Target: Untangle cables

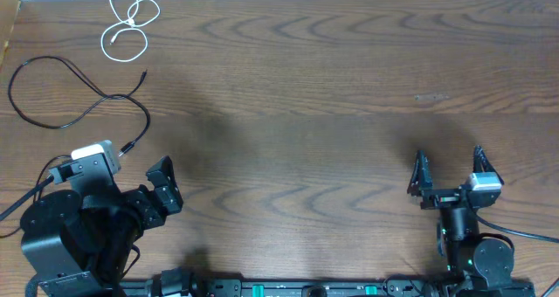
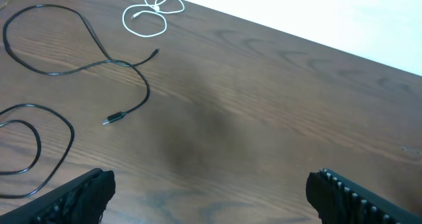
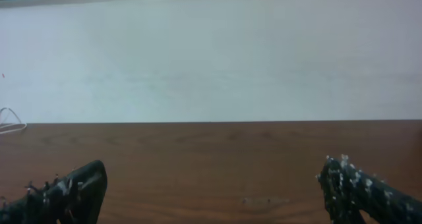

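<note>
White cable [image 1: 131,22] coiled far-left; black cable [image 1: 122,96] looped, long axis left-right.

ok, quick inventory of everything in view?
thin white cord with small plugs: 1, white, loosely coiled at the far-left table corner
thin black looped cord: 1, black, left side, crosses itself, apart from the white one
second thin black cord: 1, black, nearest the left arm, seen in the left wrist and overhead views, runs out of frame
brown wooden table: 1, brown, under everything
left gripper: 1, black, open, empty
right gripper: 1, black, open, empty
</note>
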Motion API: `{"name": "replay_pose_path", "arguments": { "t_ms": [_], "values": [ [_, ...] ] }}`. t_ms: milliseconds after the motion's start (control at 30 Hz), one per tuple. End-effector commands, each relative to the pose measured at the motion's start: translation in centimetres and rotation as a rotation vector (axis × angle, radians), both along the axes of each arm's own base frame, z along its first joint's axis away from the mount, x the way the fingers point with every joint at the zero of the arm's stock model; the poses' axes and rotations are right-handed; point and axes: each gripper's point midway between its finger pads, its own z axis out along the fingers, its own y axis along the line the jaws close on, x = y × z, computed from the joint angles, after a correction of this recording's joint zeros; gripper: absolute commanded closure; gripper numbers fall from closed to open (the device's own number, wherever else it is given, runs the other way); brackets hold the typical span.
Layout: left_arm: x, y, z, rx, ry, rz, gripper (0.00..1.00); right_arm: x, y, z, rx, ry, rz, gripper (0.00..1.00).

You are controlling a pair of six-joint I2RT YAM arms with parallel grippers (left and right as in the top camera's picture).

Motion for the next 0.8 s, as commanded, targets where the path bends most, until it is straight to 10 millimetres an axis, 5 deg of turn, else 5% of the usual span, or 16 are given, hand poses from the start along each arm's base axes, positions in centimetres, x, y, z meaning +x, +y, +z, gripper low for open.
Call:
{"name": "replay_pose_path", "arguments": {
  "t_ms": [0, 467, 767],
  "values": [
    [0.0, 0.3, 0.0, 0.021, 0.003, 0.004, 0.02, 0.1, -0.1, -0.7, -0.021, 0.005, -0.004, 0.01],
    [0.0, 0.3, 0.0, 0.021, 0.003, 0.004, 0.02, 0.3, -1.0, -0.6, -0.018, -0.034, -0.043, 0.01],
    [0.0, 0.3, 0.0, 0.021, 0.003, 0.004, 0.02, 0.6, -1.0, -4.9, -0.045, 0.141, -0.042, 0.01]
  ]
}}
